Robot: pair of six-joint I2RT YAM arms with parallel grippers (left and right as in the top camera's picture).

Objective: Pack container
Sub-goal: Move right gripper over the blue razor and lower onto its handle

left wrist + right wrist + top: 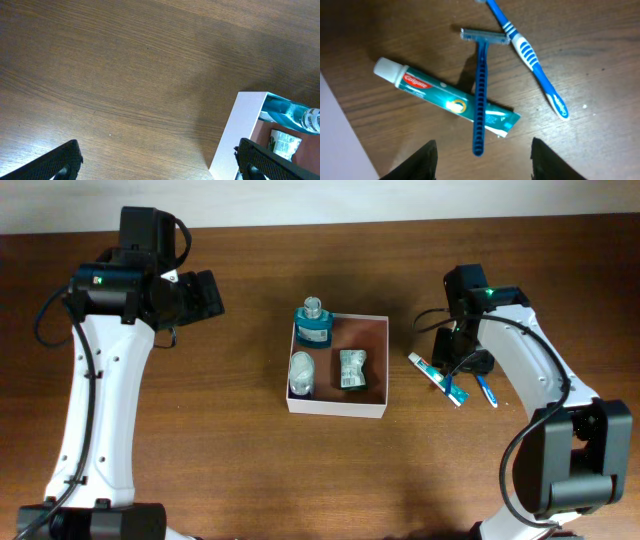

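Observation:
The container [337, 408] is a shallow square box with white walls and a reddish-brown inside, at the table's middle. It holds a teal bottle [313, 323], a white-capped bottle [301, 374] and a small green packet [351, 369]. Its white wall [235, 130] shows in the left wrist view. My left gripper [157, 160] is open and empty over bare wood, left of the box. My right gripper [482, 157] is open and empty above a blue razor [481, 95], which lies across a toothpaste tube [445, 97]. A blue toothbrush [532, 57] lies beside them.
In the overhead view the toothpaste tube [433, 375] and toothbrush [486, 390] lie right of the box, partly under the right arm. The left gripper [210, 293] hangs at the far left. The container's right wall [335, 140] shows at the right wrist view's left edge.

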